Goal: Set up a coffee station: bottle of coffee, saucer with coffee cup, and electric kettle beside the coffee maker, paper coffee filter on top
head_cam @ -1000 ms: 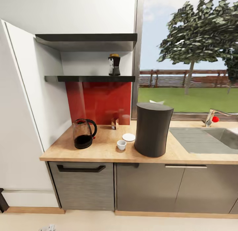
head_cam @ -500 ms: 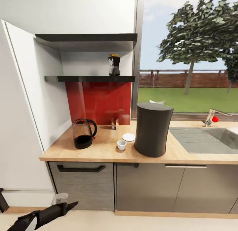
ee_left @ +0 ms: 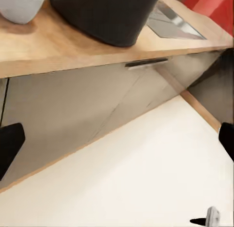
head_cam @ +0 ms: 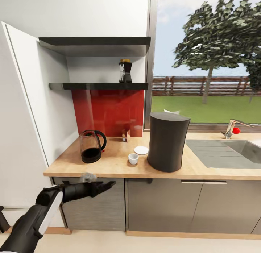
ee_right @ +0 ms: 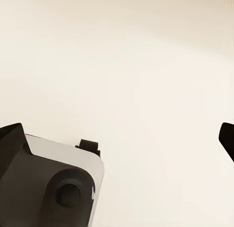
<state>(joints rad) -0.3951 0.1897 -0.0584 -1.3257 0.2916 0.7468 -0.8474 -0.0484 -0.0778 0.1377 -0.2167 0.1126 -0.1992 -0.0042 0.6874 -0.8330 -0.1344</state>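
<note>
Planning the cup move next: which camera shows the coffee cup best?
The head view: the coffee cup stands whole on the countertop, between saucer and front edge. The left wrist view catches only its cropped edge.

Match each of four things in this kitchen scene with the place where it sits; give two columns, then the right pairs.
Things:
1. bottle of coffee
2. kettle
3. cup
4. tap

Places:
A. behind the sink, at the window
B. on the counter, just left of the coffee maker
C. on the shelf above the red panel
D. at the counter's left end

Pairs: 1-C, 2-D, 3-B, 4-A
</note>
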